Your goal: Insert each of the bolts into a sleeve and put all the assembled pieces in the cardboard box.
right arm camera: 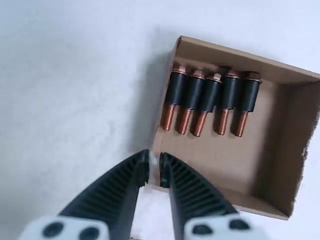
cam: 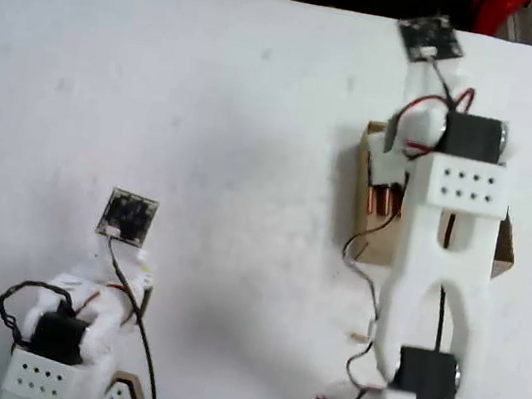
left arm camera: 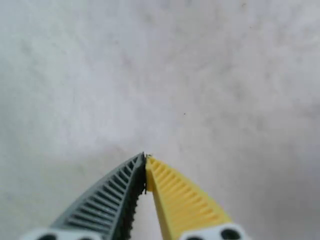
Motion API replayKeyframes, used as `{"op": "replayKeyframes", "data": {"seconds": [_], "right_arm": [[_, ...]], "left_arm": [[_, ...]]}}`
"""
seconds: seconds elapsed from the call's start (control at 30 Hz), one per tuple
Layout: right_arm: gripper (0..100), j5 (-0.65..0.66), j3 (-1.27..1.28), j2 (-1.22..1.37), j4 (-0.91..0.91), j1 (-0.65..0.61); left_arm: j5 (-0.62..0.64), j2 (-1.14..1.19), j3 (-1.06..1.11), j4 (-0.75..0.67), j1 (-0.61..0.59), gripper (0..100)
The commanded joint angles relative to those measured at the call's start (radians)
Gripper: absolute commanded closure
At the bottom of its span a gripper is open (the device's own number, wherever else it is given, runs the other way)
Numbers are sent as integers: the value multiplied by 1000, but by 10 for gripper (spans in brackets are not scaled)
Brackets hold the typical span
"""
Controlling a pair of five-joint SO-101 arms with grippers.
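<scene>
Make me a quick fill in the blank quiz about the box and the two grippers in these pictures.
The cardboard box holds ___ assembled pieces. Each copper bolt sits in a ___ sleeve. The left gripper, jaws shut, hangs over the bare ___ table. The right gripper has ___ between its jaws.
Missing words: five; black; white; nothing.

On the right side of the bench (cam: pixel 161 92) a box (right arm camera: pixel 235 52), five sleeved bolts (right arm camera: pixel 210 100) lying side by side in a row inside it along one wall, right fingers (right arm camera: pixel 120 195) over the box's edge, left fingers (left arm camera: pixel 175 200) over bare bench, well apart from the box.
</scene>
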Motion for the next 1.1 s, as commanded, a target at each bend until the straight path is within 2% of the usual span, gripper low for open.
{"op": "replayKeyframes", "data": {"seconds": [0.0, 0.17, 0.4, 0.73, 1.07], "right_arm": [[978, 6, -46, -122, 61, -71], [979, -34, -2, -305, 82, -127], [978, -46, 222, -631, 76, -193], [978, -49, 532, -1020, -18, -193], [978, -49, 738, -1242, -41, -189]], "left_arm": [[2, 2, 2, 8, 7, 977], [2, 2, 2, 8, 7, 977], [2, 2, 2, 8, 7, 977], [2, 2, 2, 8, 7, 977], [2, 2, 2, 8, 7, 977]]}}
